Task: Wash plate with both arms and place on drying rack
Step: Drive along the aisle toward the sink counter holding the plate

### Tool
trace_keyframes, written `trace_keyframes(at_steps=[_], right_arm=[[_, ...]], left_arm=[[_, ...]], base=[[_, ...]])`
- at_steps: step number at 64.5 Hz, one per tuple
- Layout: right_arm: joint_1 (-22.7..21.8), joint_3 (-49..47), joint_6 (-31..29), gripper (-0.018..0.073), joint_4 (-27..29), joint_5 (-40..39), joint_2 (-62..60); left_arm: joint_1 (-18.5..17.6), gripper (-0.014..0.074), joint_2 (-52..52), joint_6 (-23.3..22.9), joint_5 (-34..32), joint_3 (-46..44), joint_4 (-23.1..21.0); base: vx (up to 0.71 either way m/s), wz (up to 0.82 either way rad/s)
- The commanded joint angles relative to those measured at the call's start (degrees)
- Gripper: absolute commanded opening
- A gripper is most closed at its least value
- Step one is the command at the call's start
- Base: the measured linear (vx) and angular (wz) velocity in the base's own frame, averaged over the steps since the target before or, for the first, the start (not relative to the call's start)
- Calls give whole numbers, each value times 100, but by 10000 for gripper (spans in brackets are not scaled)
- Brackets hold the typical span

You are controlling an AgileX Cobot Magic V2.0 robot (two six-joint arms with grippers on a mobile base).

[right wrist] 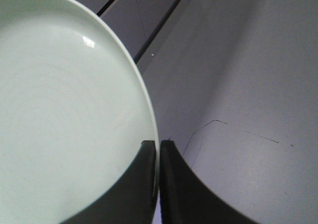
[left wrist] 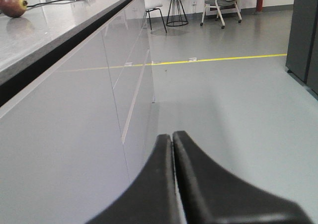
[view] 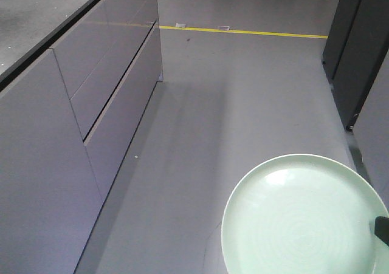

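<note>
The right gripper (right wrist: 158, 145) pinches the plate (right wrist: 69, 110) by its rim, one finger on the glossy face and one behind. The plate spreads left of the fingers, held over the floor (right wrist: 248, 85). The left gripper (left wrist: 172, 137) is closed, holding nothing, with cabinets (left wrist: 74, 149) to its left.

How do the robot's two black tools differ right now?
The left tool is shut on nothing; the right tool grips the rim of the pale green plate. The left tool points along the grey cabinets; the right tool faces the floor. Both are black and shut.
</note>
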Motion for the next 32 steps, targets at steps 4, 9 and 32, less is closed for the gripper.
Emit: trace_keyframes(at_steps=[4,9,32], right_arm=[[-38,-147,-8,-1,220,-291,36],[-38,-147,-8,-1,220,-291,36],[-38,-147,-8,-1,220,-291,36]], left_arm=[[-24,-6,-87,-34,-413,-124,-36],[-24,-6,-87,-34,-413,-124,-36],[-24,-6,-87,-34,-413,-124,-36]], base=[[31,-8],[31,-12],[29,-19]])
